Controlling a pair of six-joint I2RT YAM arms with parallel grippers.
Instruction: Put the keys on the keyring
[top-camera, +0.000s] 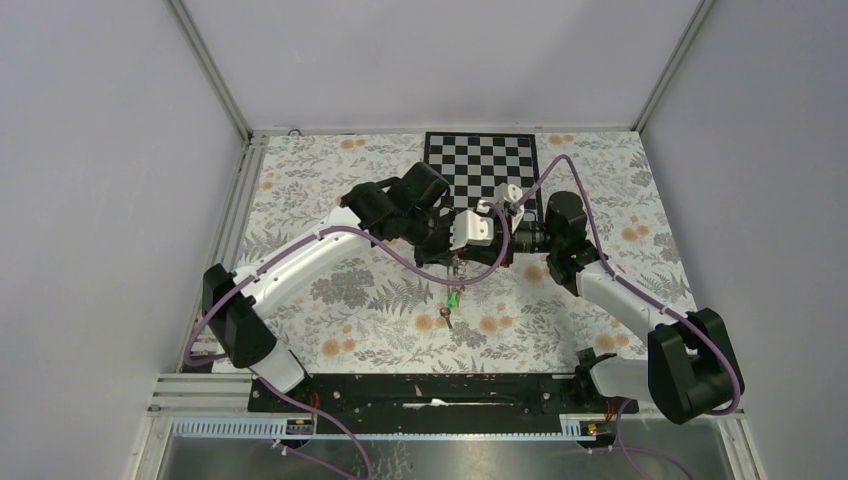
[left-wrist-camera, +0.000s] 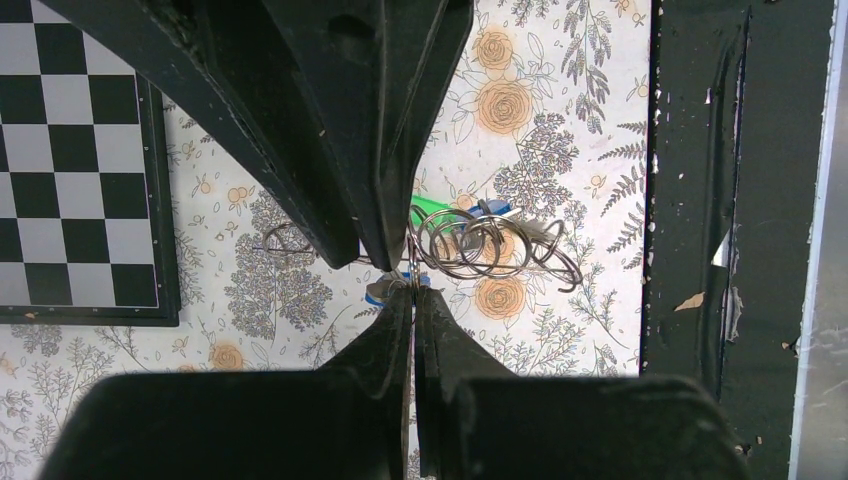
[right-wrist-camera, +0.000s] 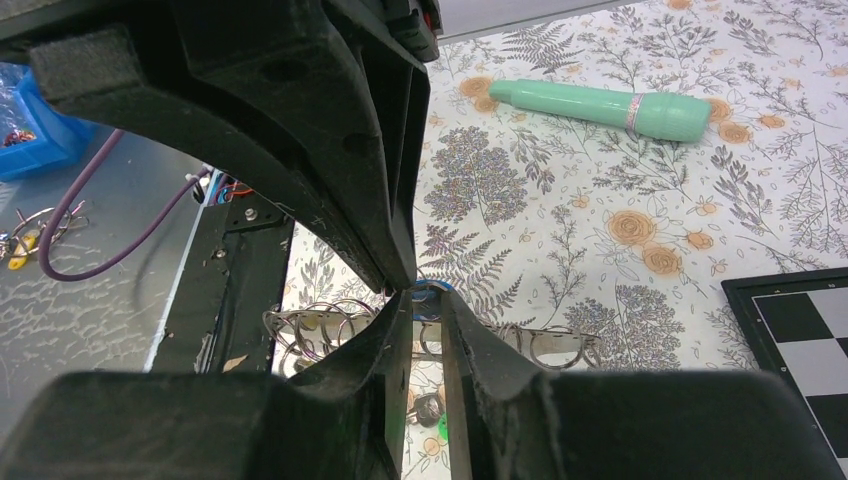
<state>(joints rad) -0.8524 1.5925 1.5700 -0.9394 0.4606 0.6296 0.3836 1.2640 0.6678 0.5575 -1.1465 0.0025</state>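
Grippers meet tip to tip over the flowery worktop (top-camera: 360, 335), two of them, one on each arm. Our left gripper (left-wrist-camera: 411, 292) is squeezed all the way shut, and a thin wire of the keyring (left-wrist-camera: 480, 245) runs in between its tips. The keyring looks like a bunch of silvery loops lying over each other, just beside the left gripper on the side nearer the arm bases. We see at least three loops, but they cross so much that we cannot count them for sure.

Our right gripper (right-wrist-camera: 425, 300) has only a thin gap between its fingers. One blue key (right-wrist-camera: 432, 288) sits right at its tips, but we cannot tell if it is pinched there.

We count three keys: one green and two blue. The green key (left-wrist-camera: 432, 208) is just beside the loops, close to the left gripper's tips. The second blue key (left-wrist-camera: 495, 208) peeks out next to the green one.

Well away from the right gripper lies one long mint-green piece (right-wrist-camera: 600, 108). One checkerboard (top-camera: 482, 165) lies beyond both grippers.
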